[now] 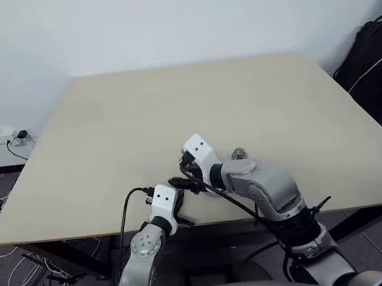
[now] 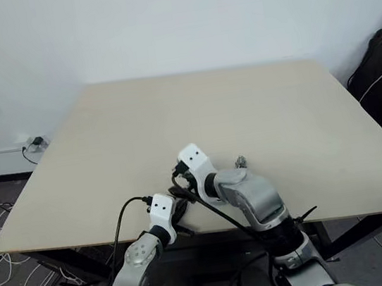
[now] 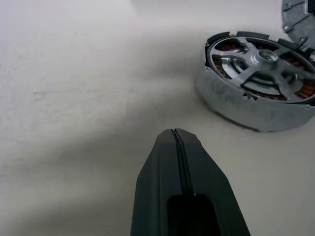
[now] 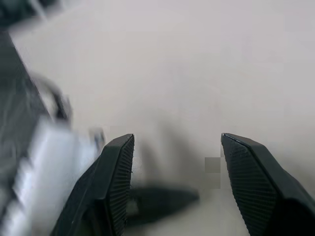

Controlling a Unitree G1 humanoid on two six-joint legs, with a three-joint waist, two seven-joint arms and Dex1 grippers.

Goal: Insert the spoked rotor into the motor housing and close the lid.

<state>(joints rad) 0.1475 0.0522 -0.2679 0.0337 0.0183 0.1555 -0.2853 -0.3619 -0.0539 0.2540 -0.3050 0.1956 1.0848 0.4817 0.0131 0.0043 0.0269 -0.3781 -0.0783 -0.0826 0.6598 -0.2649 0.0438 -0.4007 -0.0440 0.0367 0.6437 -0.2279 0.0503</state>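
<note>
left hand (image 3: 173, 135): your left one is pinched fully closed, fingers pressed together with nothing between them, sitting low over the tabletop (image 1: 137, 115) near the front edge.

right hand (image 4: 176, 162): fingers (image 4: 118, 167) are spread apart and there's nothing in the gap, just bare tabletop below. In the head views it's up just past the left hand, angled toward it.

motor housing (image 3: 256, 110): sits flat on the tabletop just ahead of your left hand, off to one side. You can see the copper-brown windings through the gaps.

spoked rotor (image 3: 263, 64): already seated inside the housing, silver spokes and hub facing up.

lid (image 3: 298, 17): looks like a grey segmented piece right behind the housing, cut off by the frame edge, so you can't tell how it's lying.

small metal part (image 1: 239, 154): lies on the tabletop just beside the right forearm; too small to identify.
</note>
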